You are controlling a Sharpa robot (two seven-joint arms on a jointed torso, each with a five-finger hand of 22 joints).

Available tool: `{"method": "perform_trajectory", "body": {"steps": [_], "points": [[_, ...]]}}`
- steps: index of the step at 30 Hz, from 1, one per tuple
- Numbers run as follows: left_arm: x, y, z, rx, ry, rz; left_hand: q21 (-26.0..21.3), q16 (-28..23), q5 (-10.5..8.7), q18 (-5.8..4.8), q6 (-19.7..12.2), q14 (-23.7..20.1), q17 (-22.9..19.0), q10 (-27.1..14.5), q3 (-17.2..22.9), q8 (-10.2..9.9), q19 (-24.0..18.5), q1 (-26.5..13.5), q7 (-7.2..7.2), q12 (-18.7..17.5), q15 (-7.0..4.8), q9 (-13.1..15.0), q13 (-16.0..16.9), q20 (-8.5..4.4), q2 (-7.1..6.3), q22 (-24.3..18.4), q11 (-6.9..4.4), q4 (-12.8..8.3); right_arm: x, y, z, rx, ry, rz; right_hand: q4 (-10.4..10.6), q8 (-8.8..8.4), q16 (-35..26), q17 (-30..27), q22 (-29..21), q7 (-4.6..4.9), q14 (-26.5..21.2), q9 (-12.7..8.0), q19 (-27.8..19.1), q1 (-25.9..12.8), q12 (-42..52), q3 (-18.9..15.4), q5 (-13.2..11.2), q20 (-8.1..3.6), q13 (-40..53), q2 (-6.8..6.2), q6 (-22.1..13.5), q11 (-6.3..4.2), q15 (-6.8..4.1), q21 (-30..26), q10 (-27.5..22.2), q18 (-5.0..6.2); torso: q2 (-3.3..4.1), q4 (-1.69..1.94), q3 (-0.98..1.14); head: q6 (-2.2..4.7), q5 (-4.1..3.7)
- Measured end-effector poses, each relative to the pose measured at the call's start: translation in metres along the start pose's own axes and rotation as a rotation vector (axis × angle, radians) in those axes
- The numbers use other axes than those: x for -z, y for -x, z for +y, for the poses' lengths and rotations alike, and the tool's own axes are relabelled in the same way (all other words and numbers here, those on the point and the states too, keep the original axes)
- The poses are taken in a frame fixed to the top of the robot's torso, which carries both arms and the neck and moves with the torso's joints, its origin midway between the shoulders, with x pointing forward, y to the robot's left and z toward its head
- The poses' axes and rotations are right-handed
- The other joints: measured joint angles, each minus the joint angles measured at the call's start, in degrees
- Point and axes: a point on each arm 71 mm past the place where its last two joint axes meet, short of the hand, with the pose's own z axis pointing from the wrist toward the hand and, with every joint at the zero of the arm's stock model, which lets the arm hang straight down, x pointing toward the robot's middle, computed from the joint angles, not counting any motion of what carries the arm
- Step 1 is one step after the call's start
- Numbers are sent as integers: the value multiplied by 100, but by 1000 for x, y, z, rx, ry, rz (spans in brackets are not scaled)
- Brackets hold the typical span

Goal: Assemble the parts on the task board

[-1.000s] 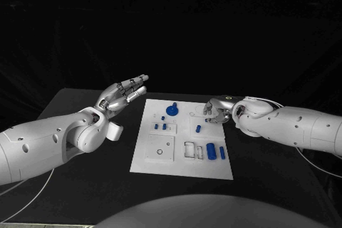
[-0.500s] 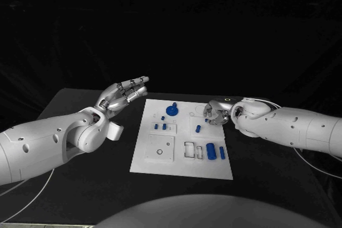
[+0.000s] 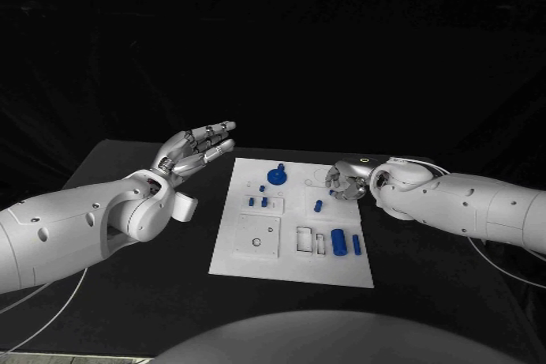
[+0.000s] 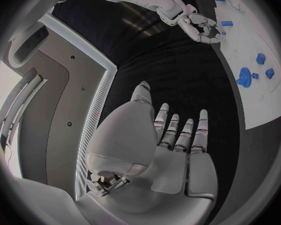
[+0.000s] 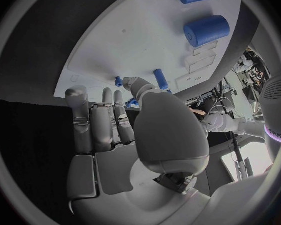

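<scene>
White task board point(image 3: 256, 257) lies in the middle of the black table point(image 3: 125, 277), with its near edge toward you. On the near part you see a big blue cylinder point(image 3: 338, 240) and a thinner blue pin point(image 3: 356, 245) beside it, both lying flat, next to small rectangular pockets. Farther up there are small blue pegs point(image 3: 257, 200) on the left side and one more peg point(image 3: 319, 205) nearer the right hand. At the far end stands a blue gear-like part point(image 3: 275, 174).

Compared with one second ago, you will find the right hand point(image 3: 345, 182) has moved a little, its fingers still curled in over the board's far right edge. If it pinches something, you cannot tell — in the right wrist view the fingers point(image 5: 93, 122) stand close together above the board and a small blue peg is seen between their tips and the thumb.

Your left hand point(image 3: 200, 151) has not changed — it stays raised beside the board's far left corner, fingers straight and apart, holding nothing.
</scene>
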Motion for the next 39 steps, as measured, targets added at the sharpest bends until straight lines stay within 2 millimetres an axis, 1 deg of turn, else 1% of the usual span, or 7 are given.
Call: {"method": "perform_trajectory", "body": {"steps": [7, 14, 24, 26, 27, 34, 39], "points": [[0, 3, 1, -12, 9, -18, 0, 41, 51, 2, 119, 21, 5, 32, 15, 22, 51, 116, 41, 27, 21, 10, 5, -10, -12, 3, -9, -15, -2, -1, -2, -4, 3, -4, -31, 0, -23, -28, 5, -5, -21, 37, 0, -30, 54, 32, -35, 0, 40, 30, 10, -42, -21, -35, 1, 0, 1, -3, -1, 0, 2], [0, 4, 2, -15, 15, -21, 22, 42, 51, 3, 160, 40, 5, 51, 16, 22, 71, 139, 41, 48, 1, 13, 5, 11, 11, 8, 9, -15, -3, -4, -4, -9, -3, 0, -64, 106, -23, -48, 4, 20, -21, 175, -20, -6, 96, 64, -35, -21, 81, 53, 193, -41, -21, -57, 1, 0, -1, -2, -1, 0, 2], [-1, 4, 5, -15, 23, -22, 22, 63, 79, 4, 181, 61, 10, 51, 16, 22, 71, 162, 21, 48, 22, 13, 5, 11, -11, -68, 9, -15, -4, -9, -3, -19, -4, 10, -87, 134, -23, -56, 4, 41, -21, 279, -20, -29, 125, 54, -35, -21, 95, 76, 228, -41, -21, -57, 1, 0, -1, -2, -4, 0, -2], [0, 3, 6, -14, 26, -22, 22, 63, 79, -80, 180, 61, 10, 50, 16, 21, 71, 162, 21, 48, 22, 13, 5, 11, -11, -76, 9, -15, -5, -10, -3, -21, -3, 11, -87, 134, -23, -56, 4, 41, -21, 285, -20, -29, 125, 54, -35, -21, 95, 76, 228, -41, -21, -57, 1, 0, 0, -1, -4, 0, -2], [0, 3, 7, -14, 27, -22, 22, 63, 79, -80, 181, 61, 10, 50, 16, 22, 71, 162, 21, 48, 22, 13, 4, 10, -12, -77, 9, -15, -5, -10, -2, -22, -2, 12, -87, 139, -22, -56, 3, 41, -21, 289, -20, -29, 125, 54, -35, -21, 94, 76, 228, -43, -21, -57, 3, 0, 1, 0, -4, 0, -2], [1, 4, 8, -14, 31, -24, 22, 63, 117, -80, 221, 61, 9, 50, 16, 21, 71, 199, 22, 48, 22, 18, 4, 11, 26, -86, 9, -15, -7, -11, 0, -25, 3, 13, -198, 286, -74, -129, 3, 165, -82, 476, -51, 49, 207, 102, -35, -51, 111, 154, 352, -157, -82, -81, 175, 0, 0, 4, -4, 0, 14], [1, 4, 9, -14, 32, -24, 22, 86, 145, -80, 272, 61, 9, 50, 16, 43, 71, 199, 32, 48, 22, 24, 4, 11, 26, -90, 9, -15, -8, -11, 1, -27, 9, 9, -302, 448, -88, -190, 3, 184, -112, 701, -71, 109, 278, 110, 0, -72, 107, 213, 477, -216, -113, -85, 402, 1, -2, 3, -4, 0, 24]]}}
